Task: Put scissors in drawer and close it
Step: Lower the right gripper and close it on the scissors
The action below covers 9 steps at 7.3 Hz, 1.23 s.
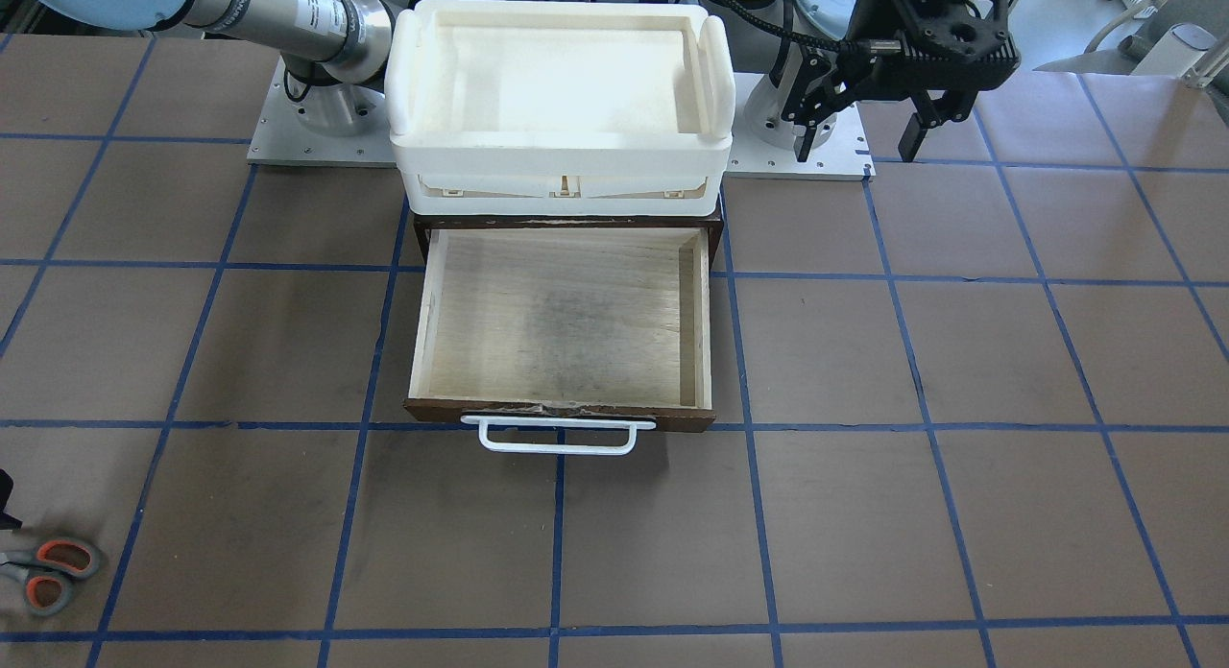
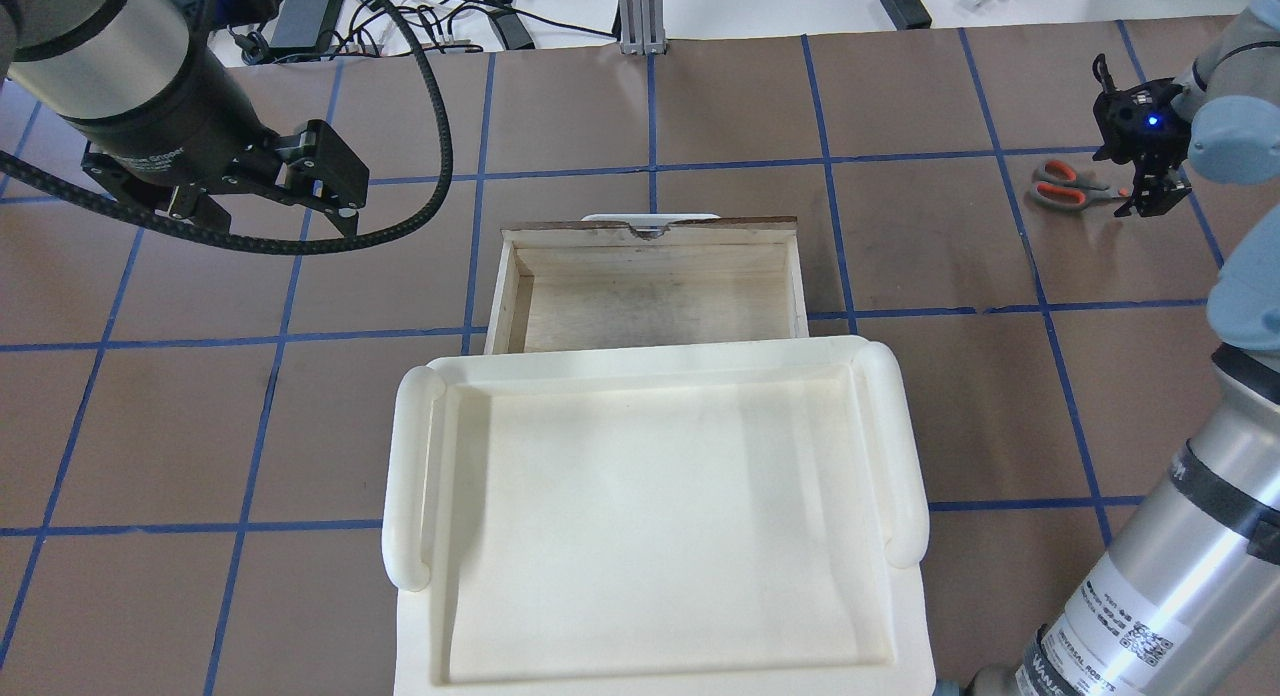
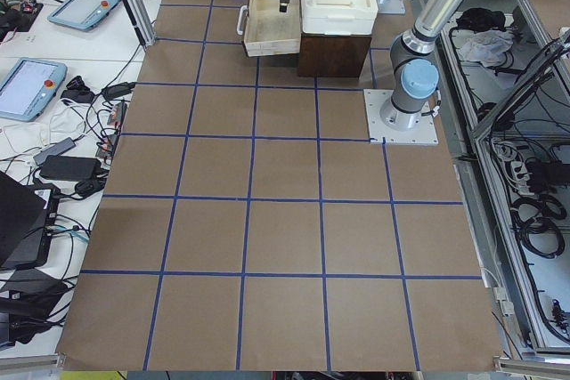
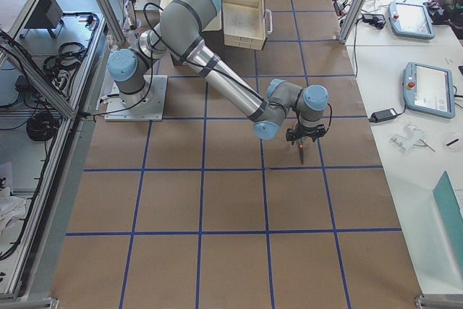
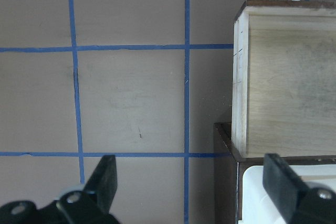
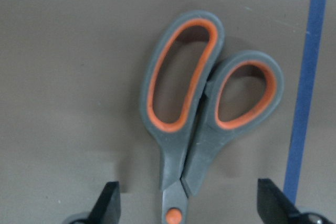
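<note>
The scissors [image 1: 53, 572] lie flat and closed on the brown table, far out on my right side; they also show in the overhead view [image 2: 1065, 184]. In the right wrist view the grey handles with orange linings [image 6: 205, 114] fill the middle. My right gripper [image 6: 191, 203] is open, pointing down, its fingers either side of the scissors at the orange pivot; it also shows in the overhead view [image 2: 1150, 188]. The drawer [image 1: 562, 322] is pulled out and empty, with its white handle [image 1: 557, 436] at the front. My left gripper [image 2: 280, 214] is open and empty, hovering left of the drawer.
A white plastic tray [image 2: 410, 476] sits on top of the dark brown cabinet [image 5: 226, 182] behind the open drawer. Blue tape lines grid the table. The arm bases stand on grey plates [image 1: 807, 159] either side of the cabinet.
</note>
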Motion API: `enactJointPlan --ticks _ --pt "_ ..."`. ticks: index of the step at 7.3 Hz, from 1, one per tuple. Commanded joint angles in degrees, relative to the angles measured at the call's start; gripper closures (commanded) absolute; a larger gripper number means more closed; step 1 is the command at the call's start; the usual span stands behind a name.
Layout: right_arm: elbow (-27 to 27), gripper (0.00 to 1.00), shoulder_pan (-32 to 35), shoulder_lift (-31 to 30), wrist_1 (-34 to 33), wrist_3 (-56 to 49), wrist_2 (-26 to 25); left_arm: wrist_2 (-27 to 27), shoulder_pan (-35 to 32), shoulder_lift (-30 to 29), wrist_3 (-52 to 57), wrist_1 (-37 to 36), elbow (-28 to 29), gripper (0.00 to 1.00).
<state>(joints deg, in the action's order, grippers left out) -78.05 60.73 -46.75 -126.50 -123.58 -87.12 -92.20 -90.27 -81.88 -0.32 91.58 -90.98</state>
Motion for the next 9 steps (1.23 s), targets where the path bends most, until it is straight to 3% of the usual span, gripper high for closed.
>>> enactJointPlan --ticks 1,2,3,6,9 --pt "0.0 0.4 0.1 0.3 -0.1 -0.1 -0.3 0.0 0.0 0.0 0.0 0.0 0.0 0.0" --pt "0.0 0.89 0.5 0.3 -0.1 -1.0 -0.7 0.0 0.0 0.0 0.1 0.0 0.0 0.0" --pt "0.0 1.0 0.8 0.1 -0.1 -1.7 -0.9 0.0 0.0 0.0 0.1 0.0 0.0 0.0" --pt "0.0 1.0 1.8 -0.6 0.0 -3.3 -2.6 -0.1 0.0 0.0 0.1 0.0 0.0 0.0" --pt "-0.1 1.0 2.4 -7.5 4.0 -3.6 -4.4 -0.1 0.0 0.0 0.1 0.0 0.0 0.0"
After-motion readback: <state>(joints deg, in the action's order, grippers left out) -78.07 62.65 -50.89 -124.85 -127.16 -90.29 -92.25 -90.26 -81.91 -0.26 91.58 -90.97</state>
